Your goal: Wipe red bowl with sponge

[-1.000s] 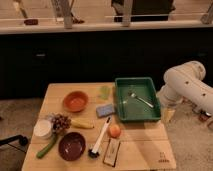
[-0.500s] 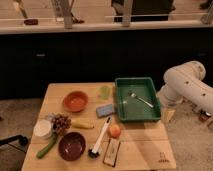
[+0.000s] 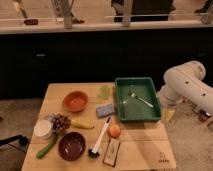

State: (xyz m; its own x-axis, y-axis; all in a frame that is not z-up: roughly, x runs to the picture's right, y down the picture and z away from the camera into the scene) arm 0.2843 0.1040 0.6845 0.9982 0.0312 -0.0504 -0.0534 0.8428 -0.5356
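The red bowl [image 3: 75, 101] stands on the wooden table [image 3: 145, 150], at its back left. The sponge [image 3: 105, 110], a small flat blue-grey pad, lies just right of the bowl, between it and the green tray [image 3: 122, 111]. My white arm [image 3: 186, 85] reaches in from the right, beyond the table's right edge. The gripper [image 3: 169, 114] hangs low beside the tray's right side, well away from the sponge and bowl.
The green tray holds a fork [image 3: 141, 100]. A light green item [image 3: 104, 92] lies behind the sponge. In front are a dark bowl [image 3: 72, 146], grapes [image 3: 61, 123], a banana [image 3: 82, 123], a white dish [image 3: 43, 129], a brush [image 3: 99, 140], an orange fruit [image 3: 115, 130] and a dark packet [image 3: 112, 152].
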